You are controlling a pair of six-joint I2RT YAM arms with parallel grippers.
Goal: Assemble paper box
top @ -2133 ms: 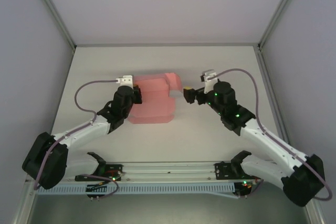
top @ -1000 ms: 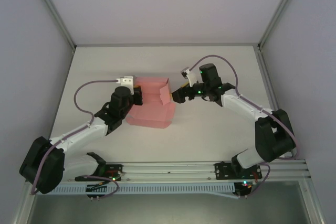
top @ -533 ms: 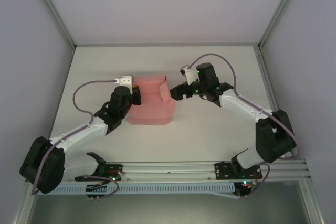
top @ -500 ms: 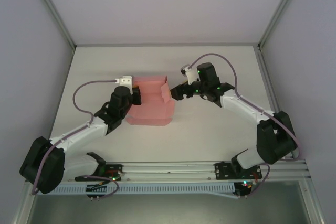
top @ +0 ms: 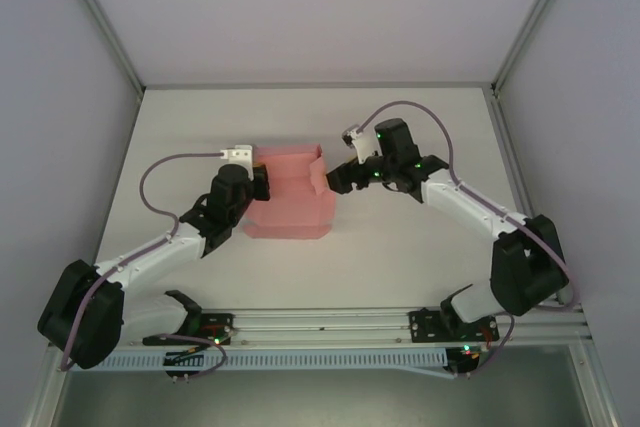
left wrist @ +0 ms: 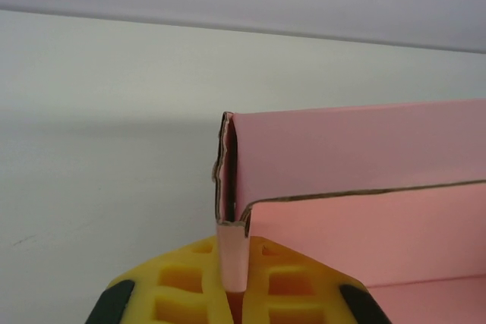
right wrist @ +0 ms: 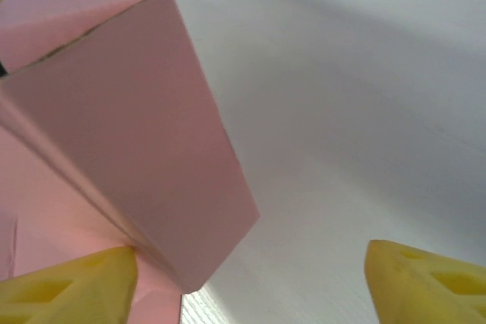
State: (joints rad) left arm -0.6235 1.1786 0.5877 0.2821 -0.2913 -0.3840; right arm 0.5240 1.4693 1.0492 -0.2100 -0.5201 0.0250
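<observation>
The pink paper box [top: 290, 205] lies part-folded on the white table, its back wall standing and a right-hand flap [top: 318, 175] raised. My left gripper [top: 258, 183] is shut on the box's left edge. In the left wrist view the yellow fingers [left wrist: 182, 282] pinch a thin fold of pink card [left wrist: 235, 252], with the box walls [left wrist: 364, 165] rising beyond. My right gripper [top: 336, 178] is open beside the raised flap. In the right wrist view the flap [right wrist: 137, 134] leans against the left finger [right wrist: 68, 287], and the right finger [right wrist: 425, 278] stands well apart.
The white table [top: 410, 101] is bounded by grey walls with metal corner posts at the back left [top: 100, 22] and back right [top: 535, 17]. A rail [top: 320, 325] with the arm bases runs along the near edge.
The right arm swung in from the right to the box's right flap, which lay flat and now stands up. The left gripper has kept its hold. The right gripper still moved in the last half second.
</observation>
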